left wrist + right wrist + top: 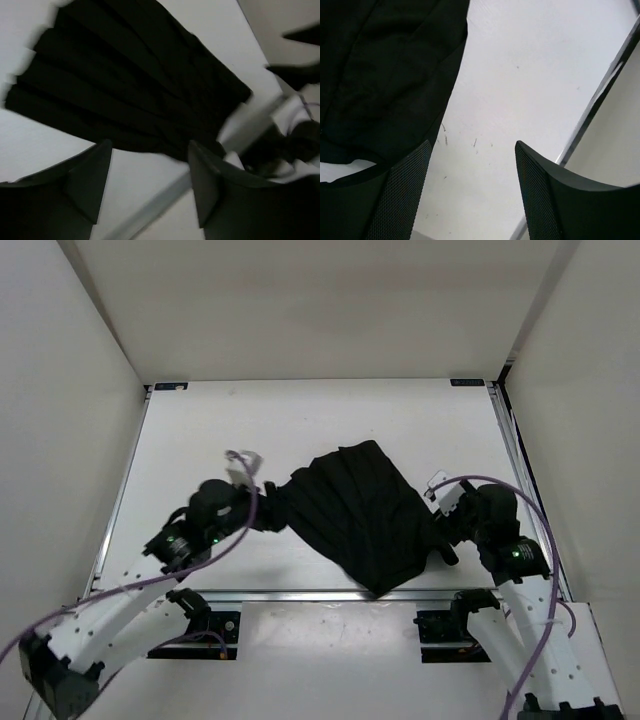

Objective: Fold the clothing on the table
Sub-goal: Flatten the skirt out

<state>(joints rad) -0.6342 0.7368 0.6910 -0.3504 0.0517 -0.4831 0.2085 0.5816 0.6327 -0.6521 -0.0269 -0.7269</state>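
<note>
Lying on the table, the clothing stretches between the two grippers. On the left gripper the fingers stand apart with only bare tabletop between them, and the pleated black cloth spreads just beyond their tips. The right gripper also stands spread, holding nothing. The cloth lies ahead of its fingers, off the left one, and a rail runs past the right one.
</note>
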